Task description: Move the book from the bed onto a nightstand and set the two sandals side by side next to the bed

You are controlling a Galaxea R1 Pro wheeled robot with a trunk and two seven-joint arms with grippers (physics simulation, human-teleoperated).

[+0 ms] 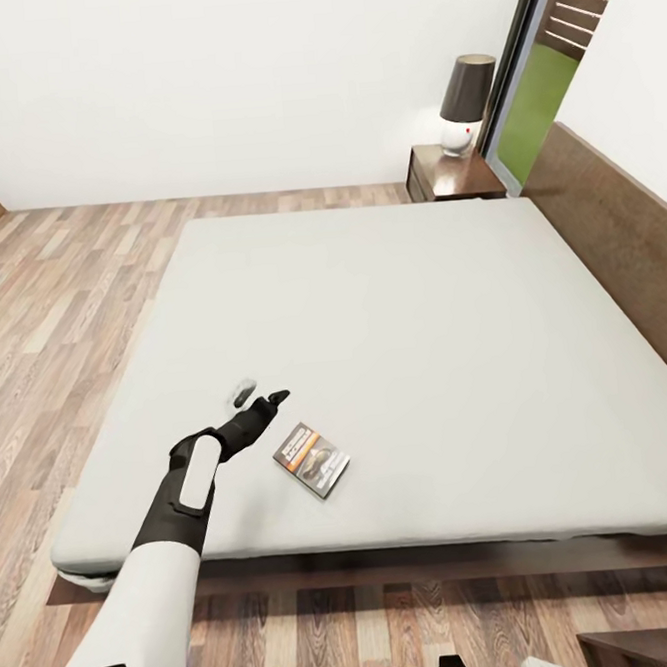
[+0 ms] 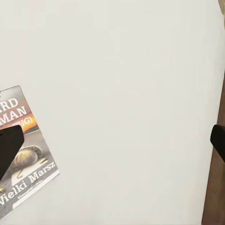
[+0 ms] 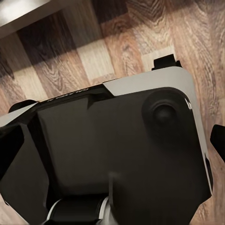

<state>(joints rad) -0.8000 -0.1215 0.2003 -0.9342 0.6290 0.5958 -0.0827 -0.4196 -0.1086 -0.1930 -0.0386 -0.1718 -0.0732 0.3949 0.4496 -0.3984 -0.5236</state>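
The book lies flat on the bed, close to the mattress's near edge, showing a dark cover with an orange band. My left gripper hovers over the mattress just left of and beyond the book, open and holding nothing. In the left wrist view the book sits beside one dark fingertip, and the other fingertip is far across. My right gripper is open, hanging over my own base. A nightstand stands at the bed's far right corner. The two sandals are out of view.
A white lamp with a dark shade stands on the nightstand. The dark headboard runs along the bed's right side. Wood-plank floor extends left of the bed. My base is over the floor. A dark wooden corner shows at the lower right.
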